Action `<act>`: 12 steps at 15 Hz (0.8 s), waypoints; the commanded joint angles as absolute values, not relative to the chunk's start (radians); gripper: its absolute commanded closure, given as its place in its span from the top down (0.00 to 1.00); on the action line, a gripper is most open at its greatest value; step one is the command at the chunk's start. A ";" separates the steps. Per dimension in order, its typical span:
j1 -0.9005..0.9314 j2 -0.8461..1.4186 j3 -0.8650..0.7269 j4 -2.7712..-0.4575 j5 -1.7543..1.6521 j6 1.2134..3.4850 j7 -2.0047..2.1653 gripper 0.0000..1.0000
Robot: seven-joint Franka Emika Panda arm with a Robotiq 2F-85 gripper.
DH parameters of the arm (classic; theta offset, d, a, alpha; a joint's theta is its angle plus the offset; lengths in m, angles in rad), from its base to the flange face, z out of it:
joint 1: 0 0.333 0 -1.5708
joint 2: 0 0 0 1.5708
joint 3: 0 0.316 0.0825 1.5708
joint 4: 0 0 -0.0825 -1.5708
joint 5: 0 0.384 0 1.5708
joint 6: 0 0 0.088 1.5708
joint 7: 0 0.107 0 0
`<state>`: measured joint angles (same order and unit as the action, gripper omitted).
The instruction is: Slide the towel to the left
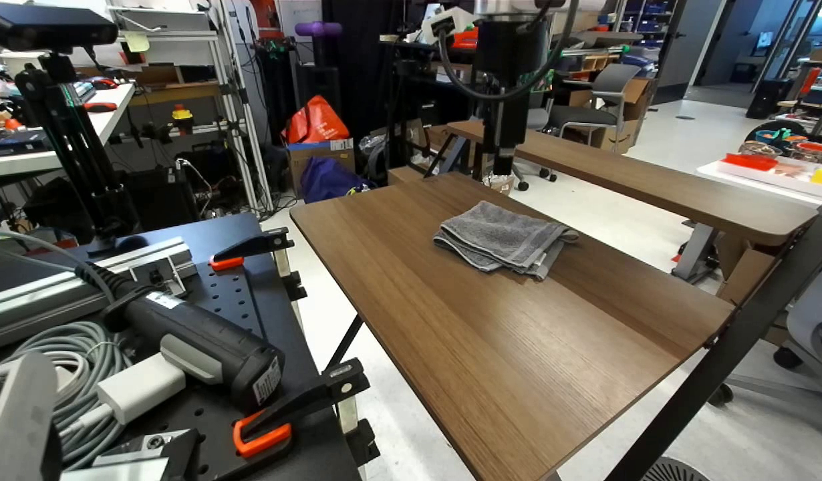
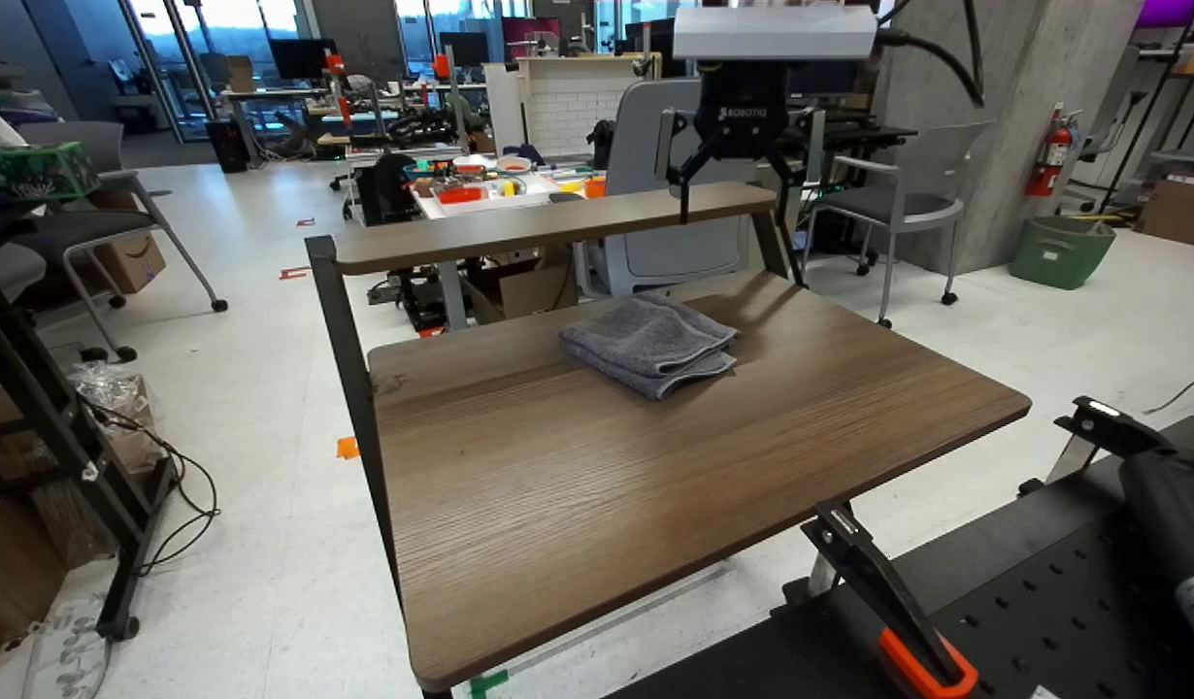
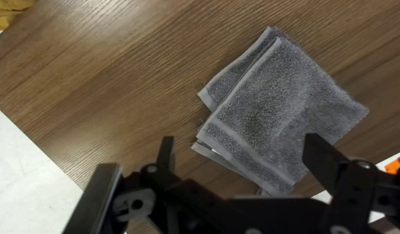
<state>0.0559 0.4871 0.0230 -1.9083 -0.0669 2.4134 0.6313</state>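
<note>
The towel (image 1: 504, 237) is a folded grey cloth lying flat on the wooden tabletop (image 1: 451, 321), near the shelf side. It also shows in an exterior view (image 2: 646, 340), with its layered edges toward the camera. In the wrist view the towel (image 3: 271, 104) lies below and ahead of the fingers, with pale hem bands visible. My gripper (image 2: 735, 209) is open and empty, held in the air above the table's far part, apart from the towel. In the wrist view its two fingers (image 3: 239, 139) are wide apart, the right one covering part of the towel's edge.
A raised wooden shelf (image 1: 651, 180) runs along one long side of the table and also shows in an exterior view (image 2: 558, 228). A dark metal post (image 2: 349, 388) stands at one table corner. A black bench (image 1: 217, 287) with orange-handled clamps (image 1: 260, 434) stands beside the opposite side.
</note>
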 commanded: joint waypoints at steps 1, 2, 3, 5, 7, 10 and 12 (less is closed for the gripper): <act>0.098 0.622 -0.015 -1.756 -0.016 2.381 0.643 1.00; 0.100 0.650 -0.014 -1.729 0.004 2.374 0.638 1.00; 0.102 0.683 -0.015 -1.702 0.017 2.378 0.636 1.00; 0.106 0.736 -0.014 -1.658 0.044 2.379 0.630 1.00; 0.117 0.785 -0.021 -1.619 0.056 2.387 0.638 1.00; 0.124 0.851 -0.028 -1.565 0.072 2.400 0.640 1.00; 0.130 0.884 -0.036 -1.536 0.072 2.396 0.643 1.00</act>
